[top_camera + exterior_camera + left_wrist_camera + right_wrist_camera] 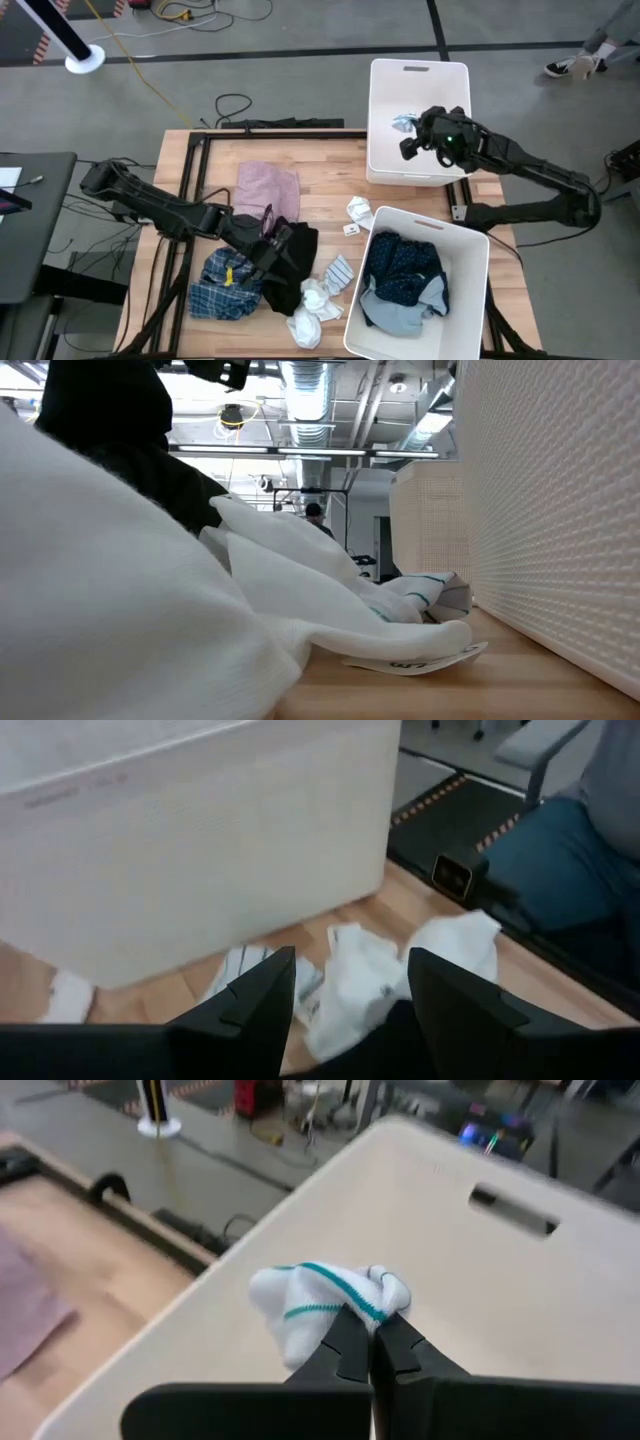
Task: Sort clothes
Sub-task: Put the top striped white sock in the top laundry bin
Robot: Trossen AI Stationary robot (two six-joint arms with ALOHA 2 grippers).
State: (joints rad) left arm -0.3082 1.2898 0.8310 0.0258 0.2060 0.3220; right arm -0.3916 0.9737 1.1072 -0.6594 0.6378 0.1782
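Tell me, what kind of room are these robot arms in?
Probably a robot lab or workshop, not a home. The wooden table stands on a bare grey floor with loose cables trailing across it, and the low view shows open metal ducts and pipes on a high ceiling.

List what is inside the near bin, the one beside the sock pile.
In the near bin the high view shows a navy patterned garment lying over a light blue-grey piece. Whatever lies beneath them, and the bin's floor, is covered.
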